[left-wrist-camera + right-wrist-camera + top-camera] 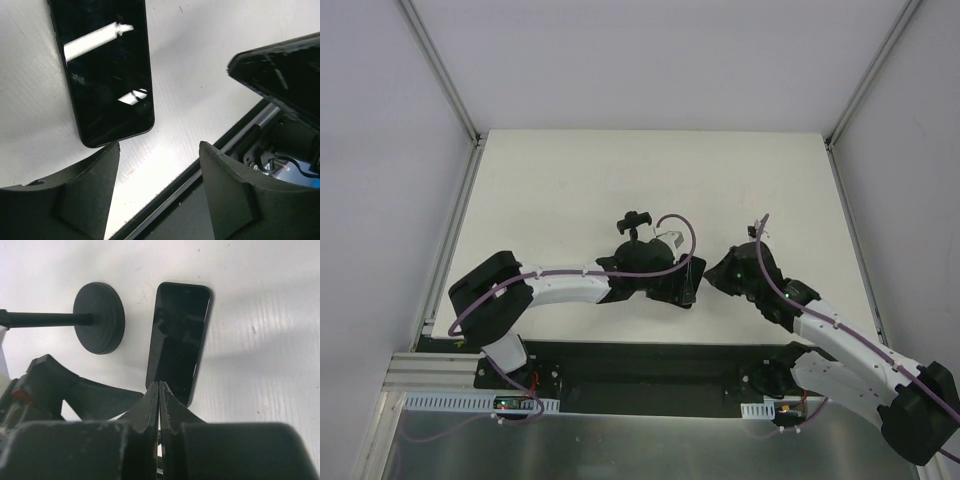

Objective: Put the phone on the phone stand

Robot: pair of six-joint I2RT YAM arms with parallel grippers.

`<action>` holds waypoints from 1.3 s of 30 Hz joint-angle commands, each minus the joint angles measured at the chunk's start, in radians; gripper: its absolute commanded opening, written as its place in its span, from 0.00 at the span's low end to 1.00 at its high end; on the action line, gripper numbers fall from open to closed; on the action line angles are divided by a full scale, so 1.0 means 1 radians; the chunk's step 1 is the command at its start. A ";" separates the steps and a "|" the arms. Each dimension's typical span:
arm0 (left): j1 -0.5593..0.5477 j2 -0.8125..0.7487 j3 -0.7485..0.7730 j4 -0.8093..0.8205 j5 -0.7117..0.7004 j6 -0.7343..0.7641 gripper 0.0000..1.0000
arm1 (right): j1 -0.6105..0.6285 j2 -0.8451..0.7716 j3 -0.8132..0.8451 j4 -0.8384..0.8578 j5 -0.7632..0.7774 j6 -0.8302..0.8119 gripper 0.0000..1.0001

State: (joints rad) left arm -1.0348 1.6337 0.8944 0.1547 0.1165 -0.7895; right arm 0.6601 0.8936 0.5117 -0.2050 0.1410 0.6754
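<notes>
The phone lies flat on the white table, glossy face up. It also shows in the right wrist view. My left gripper is open and empty, with its left fingertip just short of the phone's near end. My right gripper is shut and empty, its tips at the phone's near end; I cannot tell whether they touch it. The phone stand stands upright behind the left gripper. Its disc base sits just left of the phone. In the top view the phone is mostly hidden under the grippers.
The table's near edge, with a black rail, runs just below the left fingers. The right gripper's body is close on the left gripper's right side. White walls enclose the table on three sides.
</notes>
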 commanded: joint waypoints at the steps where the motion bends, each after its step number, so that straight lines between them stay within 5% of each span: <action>1: -0.008 -0.004 0.020 0.039 -0.052 0.082 0.58 | 0.003 -0.044 -0.002 0.024 -0.017 0.012 0.01; 4: -0.008 -0.087 -0.049 0.048 -0.083 0.079 0.62 | 0.003 -0.027 0.039 -0.055 0.026 -0.052 0.02; 5: -0.008 -0.116 -0.072 0.049 -0.090 0.069 0.66 | 0.003 0.031 0.071 -0.085 0.031 -0.088 0.10; 6: -0.008 -0.179 -0.098 0.049 -0.098 0.061 0.67 | 0.001 0.069 0.138 -0.159 0.028 -0.117 0.35; 9: -0.010 -0.329 -0.222 0.065 -0.139 0.021 0.71 | 0.007 0.244 0.278 -0.279 -0.006 -0.191 0.81; 12: -0.008 -0.493 -0.336 0.048 -0.182 -0.005 0.77 | 0.021 0.390 0.352 -0.361 -0.012 -0.171 0.96; 25: -0.008 -0.958 -0.426 -0.213 -0.172 -0.028 0.82 | 0.079 0.772 0.677 -0.582 0.040 -0.004 0.96; 39: -0.008 -1.040 -0.442 -0.277 -0.045 -0.002 0.83 | 0.046 0.990 0.860 -0.700 -0.012 0.093 0.96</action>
State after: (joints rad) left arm -1.0351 0.6109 0.4706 -0.1169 0.0097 -0.7998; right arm 0.7261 1.8614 1.3293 -0.8349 0.1421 0.7296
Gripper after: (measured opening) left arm 0.829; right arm 0.965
